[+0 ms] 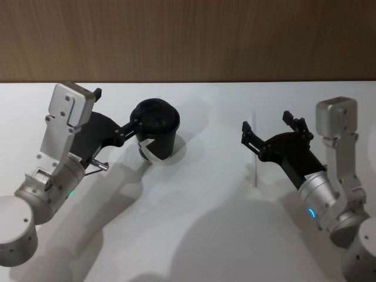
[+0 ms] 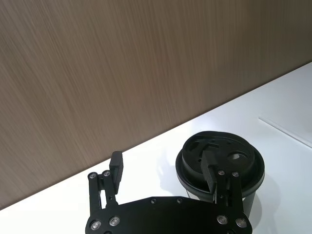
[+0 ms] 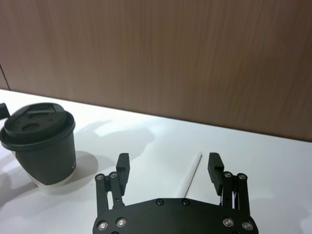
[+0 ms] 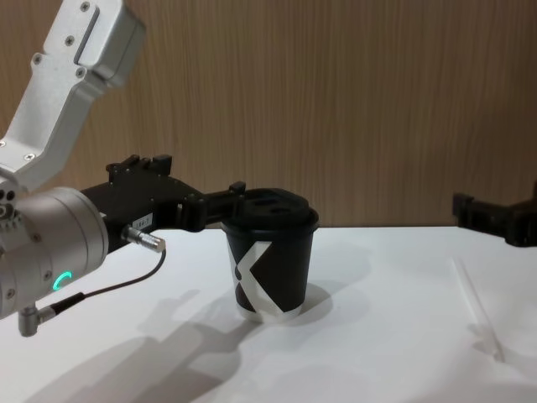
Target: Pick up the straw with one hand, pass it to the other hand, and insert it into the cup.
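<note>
My head looks down on the counter (image 1: 194, 223), my chest low across it; both wrists look close. All see the cup (image 1: 155, 120).

L gripper (image 1: 116, 108): reaches fwd from left side, held roughly level, fingers (image 2: 116, 165) spread wide. L wrist (image 1: 56, 182) silver, ring lit green.
R gripper (image 1: 267, 121): right side, angled fwd and inward, held roughly level, fingers (image 3: 123, 165) wide apart. R wrist (image 1: 317, 197) silver, ring lit.

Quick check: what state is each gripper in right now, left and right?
Left gripper: open, empty, by the cup.
Right gripper: open, empty, over the straw.
</note>
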`<action>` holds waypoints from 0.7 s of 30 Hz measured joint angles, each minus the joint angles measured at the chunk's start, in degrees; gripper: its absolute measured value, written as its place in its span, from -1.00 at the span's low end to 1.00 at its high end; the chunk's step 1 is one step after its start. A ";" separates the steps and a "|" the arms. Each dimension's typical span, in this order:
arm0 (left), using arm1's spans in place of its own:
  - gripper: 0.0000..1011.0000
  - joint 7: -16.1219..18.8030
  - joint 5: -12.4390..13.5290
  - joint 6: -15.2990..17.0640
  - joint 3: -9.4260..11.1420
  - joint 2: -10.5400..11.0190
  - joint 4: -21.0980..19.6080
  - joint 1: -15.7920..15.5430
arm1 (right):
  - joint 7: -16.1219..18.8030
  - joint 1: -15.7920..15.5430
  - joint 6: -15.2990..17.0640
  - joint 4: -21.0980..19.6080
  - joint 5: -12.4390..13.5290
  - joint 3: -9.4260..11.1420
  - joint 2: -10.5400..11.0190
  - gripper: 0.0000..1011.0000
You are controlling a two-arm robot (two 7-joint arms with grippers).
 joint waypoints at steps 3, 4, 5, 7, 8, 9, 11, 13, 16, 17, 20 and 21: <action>0.98 0.00 0.00 0.00 0.00 0.00 0.00 0.00 | -0.85 -0.04 2.19 -0.39 -0.61 -0.32 -0.33 0.98; 0.98 0.00 0.00 0.00 0.00 0.00 0.00 0.00 | -1.01 -0.04 2.70 -0.48 -0.74 -0.42 -0.44 0.98; 0.98 0.00 0.00 0.00 0.00 0.00 0.00 0.00 | -1.34 -0.05 3.71 -0.53 -0.98 -0.53 -0.60 0.98; 0.98 0.00 0.00 0.00 0.00 0.00 0.00 0.00 | -1.60 -0.04 4.59 -0.54 -1.19 -0.65 -0.74 0.98; 0.98 0.00 0.00 0.00 0.00 0.00 0.00 0.00 | -1.85 -0.01 5.64 -0.53 -1.39 -0.75 -0.91 0.98; 0.98 0.00 0.00 0.00 0.00 0.00 0.00 0.00 | -1.85 -0.01 5.64 -0.53 -1.39 -0.75 -0.91 0.98; 0.98 0.00 0.00 0.00 0.00 0.00 0.00 0.00 | -2.14 0.06 6.93 -0.39 -1.63 -0.89 -1.11 0.98; 0.98 0.00 0.00 0.00 0.00 0.00 0.00 0.00 | -2.25 0.15 8.01 -0.10 -1.77 -0.97 -1.29 0.98; 0.98 0.00 0.00 0.00 0.00 0.00 0.00 0.00 | -2.30 0.28 9.24 0.32 -1.90 -1.03 -1.45 0.98; 0.98 0.00 0.00 0.00 0.00 0.00 0.00 0.00 | -2.30 0.31 9.51 0.46 -1.92 -1.02 -1.47 0.98; 0.98 0.00 0.00 0.00 0.00 0.00 0.00 0.00 | -2.29 0.42 10.55 0.87 -1.97 -0.99 -1.54 0.98; 0.98 0.00 0.00 0.00 0.00 0.00 0.00 0.00 | -2.24 0.47 10.96 1.08 -1.98 -0.95 -1.54 0.98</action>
